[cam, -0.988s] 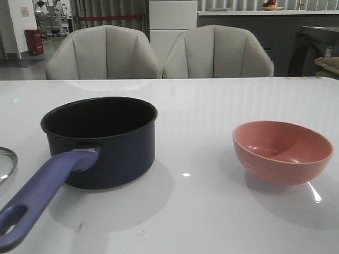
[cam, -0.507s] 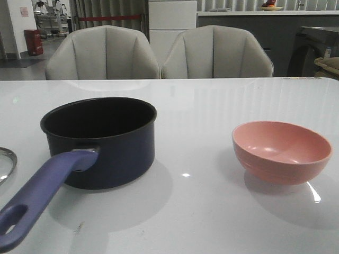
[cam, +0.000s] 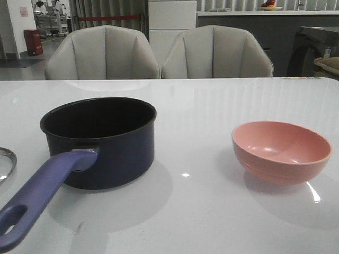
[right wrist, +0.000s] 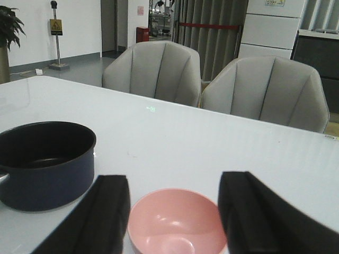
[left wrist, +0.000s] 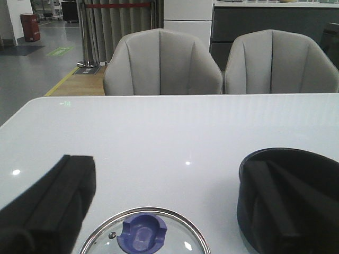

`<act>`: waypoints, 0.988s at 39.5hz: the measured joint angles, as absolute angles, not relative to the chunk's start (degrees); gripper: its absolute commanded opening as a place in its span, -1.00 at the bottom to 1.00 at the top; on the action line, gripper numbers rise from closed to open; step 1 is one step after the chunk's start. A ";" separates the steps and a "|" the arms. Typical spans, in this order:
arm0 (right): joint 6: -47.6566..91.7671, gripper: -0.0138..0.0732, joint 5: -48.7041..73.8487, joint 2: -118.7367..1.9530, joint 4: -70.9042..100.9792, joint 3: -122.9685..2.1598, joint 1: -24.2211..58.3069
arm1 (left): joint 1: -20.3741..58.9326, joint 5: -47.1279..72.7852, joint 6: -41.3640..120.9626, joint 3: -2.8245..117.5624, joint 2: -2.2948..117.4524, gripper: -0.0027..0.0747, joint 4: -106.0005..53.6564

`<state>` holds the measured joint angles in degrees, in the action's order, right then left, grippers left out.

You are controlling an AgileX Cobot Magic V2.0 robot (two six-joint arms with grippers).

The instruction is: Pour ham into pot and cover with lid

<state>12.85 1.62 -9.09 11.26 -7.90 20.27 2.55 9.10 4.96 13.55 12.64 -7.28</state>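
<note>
The dark navy pot [cam: 100, 140] stands left of centre, its periwinkle handle [cam: 39, 196] pointing to the front left. The glass lid [left wrist: 142, 235] with its blue knob lies flat on the table left of the pot; only its rim [cam: 5, 161] shows in the front view. My left gripper [left wrist: 167, 169] hovers open above the lid, with the pot [left wrist: 288, 198] behind one finger. My right gripper [right wrist: 175, 182] is open on either side of the pink bowl [right wrist: 177, 222], whose inside looks bare. The ham is hidden: the pot's inside [right wrist: 45, 156] is too dark to read.
The pink bowl [cam: 282, 151] sits upright on the right of the white glossy table [cam: 201, 211]. Two grey chairs [cam: 159, 53] stand behind the table's far edge. Neither arm shows in the front view.
The pink bowl, dark under a shadow a second ago, is now evenly lit. Pot, lid and bowl have stayed where they were.
</note>
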 measured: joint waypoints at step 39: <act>12.85 -0.37 1.21 -8.96 11.27 -7.90 20.27 | 2.55 9.10 4.96 13.55 12.64 0.60 -7.28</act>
<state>12.85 1.21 -8.96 11.26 -7.90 20.27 2.55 9.10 4.96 13.55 12.64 -7.28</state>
